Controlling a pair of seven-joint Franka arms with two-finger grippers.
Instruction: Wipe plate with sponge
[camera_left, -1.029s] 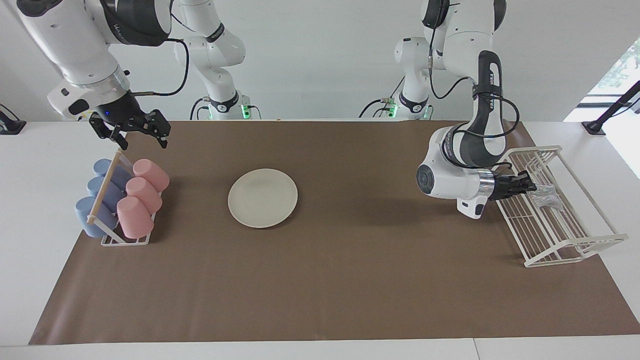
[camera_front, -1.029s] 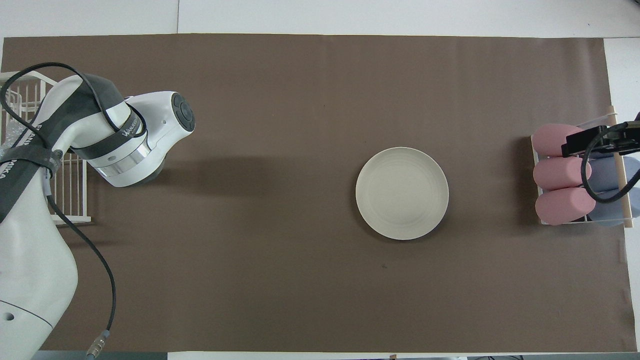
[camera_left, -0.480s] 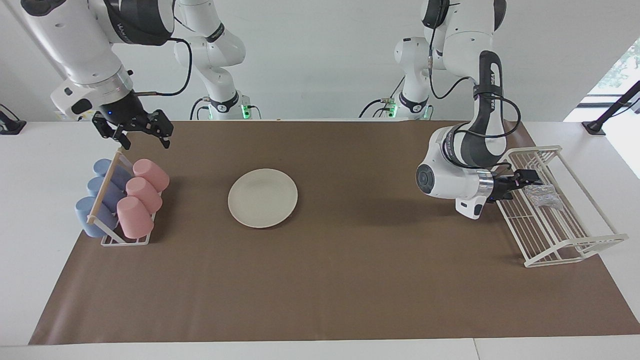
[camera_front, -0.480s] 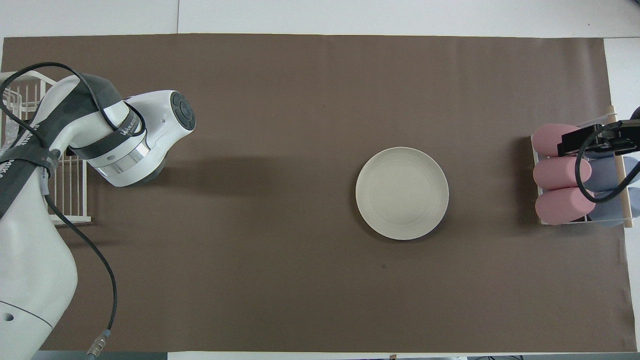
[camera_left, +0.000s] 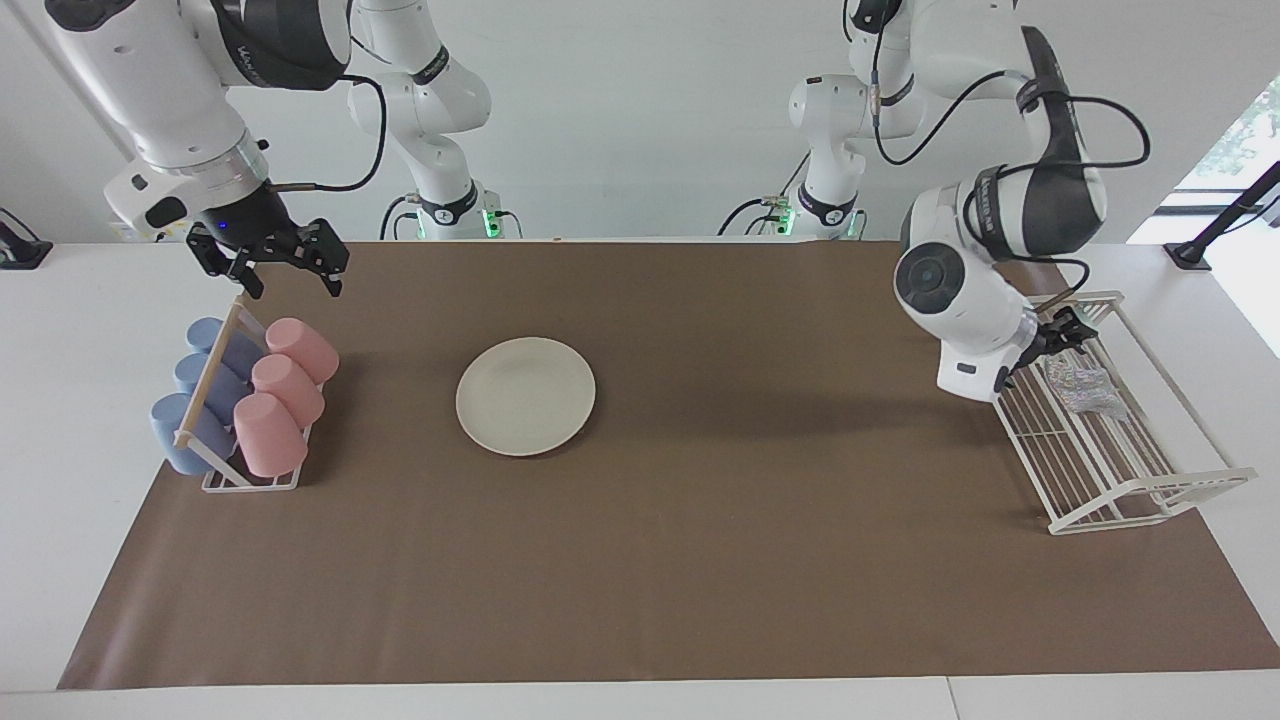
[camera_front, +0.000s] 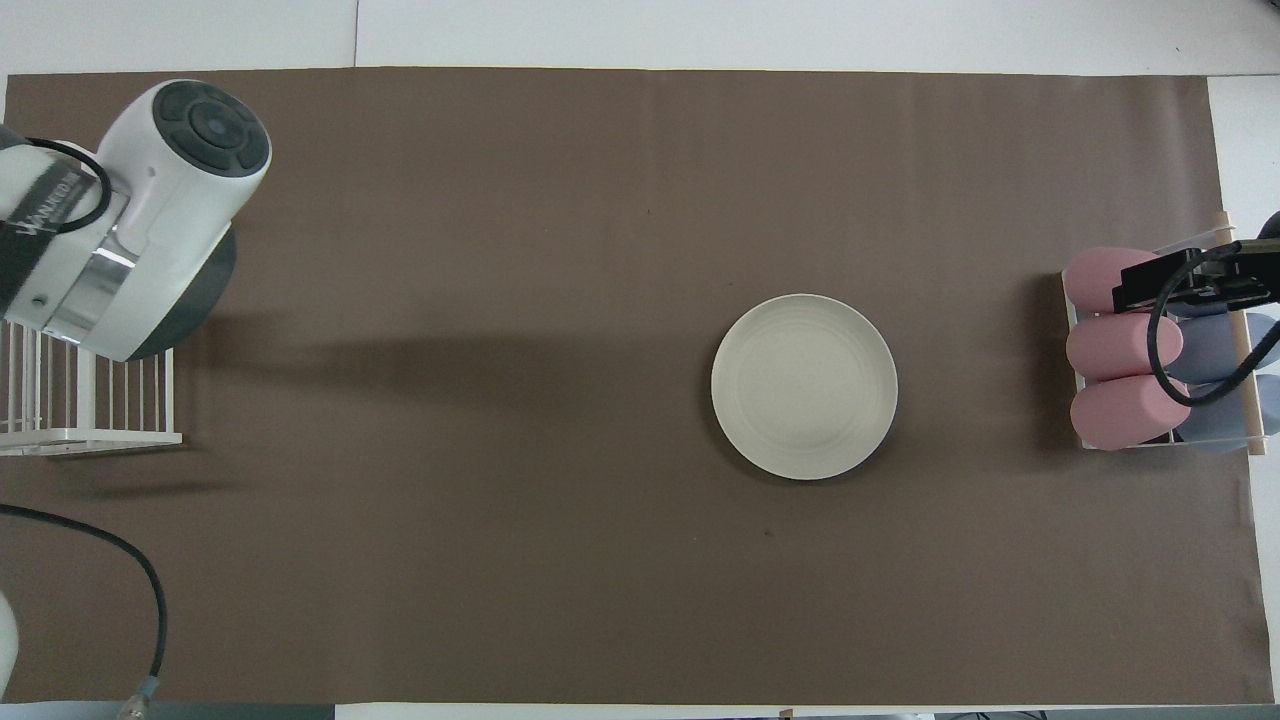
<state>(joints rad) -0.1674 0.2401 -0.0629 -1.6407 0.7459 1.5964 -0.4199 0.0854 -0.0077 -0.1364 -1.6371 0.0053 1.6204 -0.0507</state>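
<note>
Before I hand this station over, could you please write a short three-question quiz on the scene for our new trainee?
1. True or false: the sponge already lies on the plate.
2. Which gripper is at the white wire rack? A) left gripper B) right gripper C) neither
3. Fill in: the right gripper hangs over the mat near the rack of pink and blue ___.

Key:
1. False. The sponge sits in the wire rack at the left arm's end of the table, apart from the plate, which lies bare on the brown mat.
2. A. The left gripper is right beside the sponge.
3. cups.
</note>
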